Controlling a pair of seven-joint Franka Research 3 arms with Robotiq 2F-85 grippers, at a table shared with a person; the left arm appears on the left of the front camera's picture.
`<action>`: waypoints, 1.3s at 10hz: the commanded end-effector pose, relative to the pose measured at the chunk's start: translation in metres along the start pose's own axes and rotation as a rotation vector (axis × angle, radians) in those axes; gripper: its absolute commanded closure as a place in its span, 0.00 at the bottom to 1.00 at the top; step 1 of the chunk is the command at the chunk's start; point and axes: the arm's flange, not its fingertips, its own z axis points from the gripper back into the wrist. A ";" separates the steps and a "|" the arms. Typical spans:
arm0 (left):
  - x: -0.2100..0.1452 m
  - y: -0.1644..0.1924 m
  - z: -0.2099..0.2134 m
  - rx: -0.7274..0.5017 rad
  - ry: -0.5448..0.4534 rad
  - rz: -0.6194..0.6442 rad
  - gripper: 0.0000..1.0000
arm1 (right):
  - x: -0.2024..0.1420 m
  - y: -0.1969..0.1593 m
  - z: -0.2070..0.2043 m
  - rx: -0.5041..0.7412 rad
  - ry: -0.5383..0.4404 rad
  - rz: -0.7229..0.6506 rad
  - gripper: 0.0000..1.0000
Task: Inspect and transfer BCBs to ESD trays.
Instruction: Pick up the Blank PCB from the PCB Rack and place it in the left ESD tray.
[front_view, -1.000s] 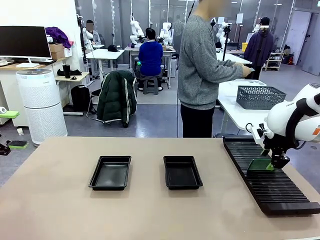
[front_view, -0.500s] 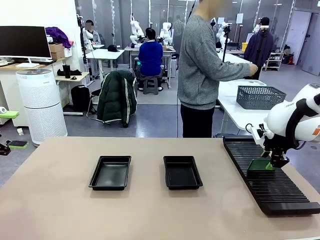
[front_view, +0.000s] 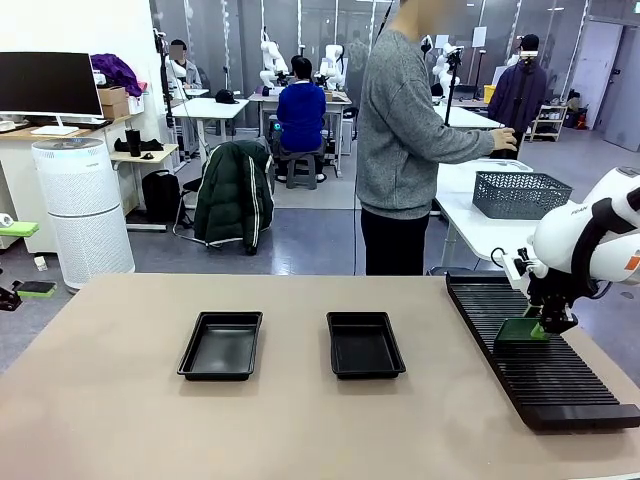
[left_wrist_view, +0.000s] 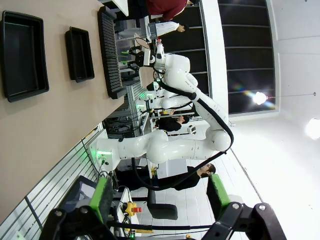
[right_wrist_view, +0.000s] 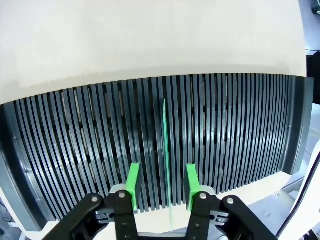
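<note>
A green BCB (front_view: 520, 331) stands on edge in a slot of the long black ribbed rack (front_view: 540, 370) at the right. My right gripper (front_view: 548, 325) is down over it. In the right wrist view the thin board (right_wrist_view: 165, 145) runs between the two green pads (right_wrist_view: 133, 182), with a gap on each side, so the jaws are open around it. Two black ESD trays (front_view: 221, 345) (front_view: 365, 345) lie empty mid-table. In the left wrist view my left gripper (left_wrist_view: 160, 195) is wide open, holds nothing, and sits far from the trays (left_wrist_view: 22, 55).
A person in a grey sweater (front_view: 405, 130) stands beyond the table's far edge, reaching toward a side table that holds a dark mesh basket (front_view: 520, 193). The rack's other slots (right_wrist_view: 75, 140) show no boards. Bare tabletop (front_view: 120, 400) lies left of and in front of the trays.
The person's hand has moved right toward the basket table. My right gripper stays over the same board in the rack. The trays have not moved.
</note>
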 end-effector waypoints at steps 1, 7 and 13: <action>-0.002 0.000 0.001 0.001 -0.001 0.000 0.00 | -0.001 -0.004 0.001 0.022 0.010 -0.006 0.58; -0.002 0.000 0.001 0.001 -0.001 0.000 0.00 | 0.000 -0.007 0.001 0.033 0.015 -0.007 0.74; -0.002 0.000 0.001 0.001 -0.001 0.000 0.00 | -0.001 -0.012 0.001 0.042 0.016 -0.010 0.90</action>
